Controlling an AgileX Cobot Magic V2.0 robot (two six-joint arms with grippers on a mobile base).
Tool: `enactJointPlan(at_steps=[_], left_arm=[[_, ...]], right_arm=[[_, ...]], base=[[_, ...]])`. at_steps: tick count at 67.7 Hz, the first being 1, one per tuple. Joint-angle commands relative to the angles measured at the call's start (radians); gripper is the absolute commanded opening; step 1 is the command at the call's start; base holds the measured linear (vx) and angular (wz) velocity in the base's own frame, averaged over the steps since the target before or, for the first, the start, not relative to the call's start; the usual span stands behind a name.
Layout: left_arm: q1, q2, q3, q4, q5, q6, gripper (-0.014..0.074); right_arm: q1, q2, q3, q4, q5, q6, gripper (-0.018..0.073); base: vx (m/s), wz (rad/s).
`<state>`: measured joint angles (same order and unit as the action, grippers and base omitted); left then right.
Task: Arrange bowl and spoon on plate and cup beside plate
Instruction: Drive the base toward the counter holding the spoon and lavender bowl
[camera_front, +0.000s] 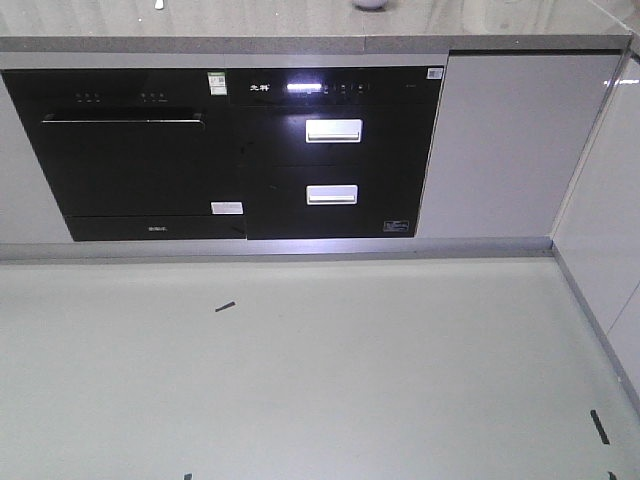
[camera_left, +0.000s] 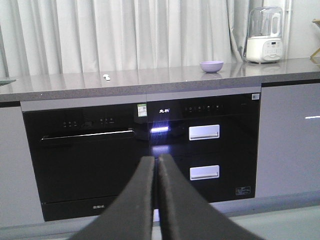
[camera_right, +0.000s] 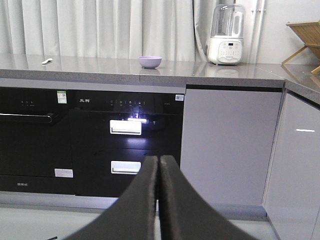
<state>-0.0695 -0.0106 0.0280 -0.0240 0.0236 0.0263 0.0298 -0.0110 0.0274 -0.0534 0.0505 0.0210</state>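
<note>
You are looking past the left gripper (camera_left: 156, 159), its two dark fingers pressed together with nothing between them, toward a grey counter (camera_left: 150, 80). The purple bowl (camera_left: 211, 66) stands upright toward the counter's right end, well apart from the small pale spoon (camera_left: 106, 77) lying left of the middle. A white blender (camera_left: 265, 35) stands at the far right, near the back edge. Black appliances (camera_left: 100, 160) sit below the front edge.

The front camera is looking down near the black appliances (camera_front: 230, 150); the wrist cameras are facing them level, all sharing the bowl (camera_left: 211, 66).
</note>
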Motion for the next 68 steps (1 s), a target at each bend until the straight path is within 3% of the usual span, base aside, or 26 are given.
enactJointPlan(at_steps=[1,68], left_arm=[[0.001,-0.007,-0.025,-0.004,-0.070,-0.008,-0.0008],[0.001,-0.007,-0.025,-0.004,-0.070,-0.008,-0.0008]], right_arm=[[-0.005,-0.014,0.004,-0.010,-0.075,0.000,-0.0001],[-0.005,-0.014,0.004,-0.010,-0.075,0.000,-0.0001]], base=[[0.20,-0.01],[0.21,-0.03]])
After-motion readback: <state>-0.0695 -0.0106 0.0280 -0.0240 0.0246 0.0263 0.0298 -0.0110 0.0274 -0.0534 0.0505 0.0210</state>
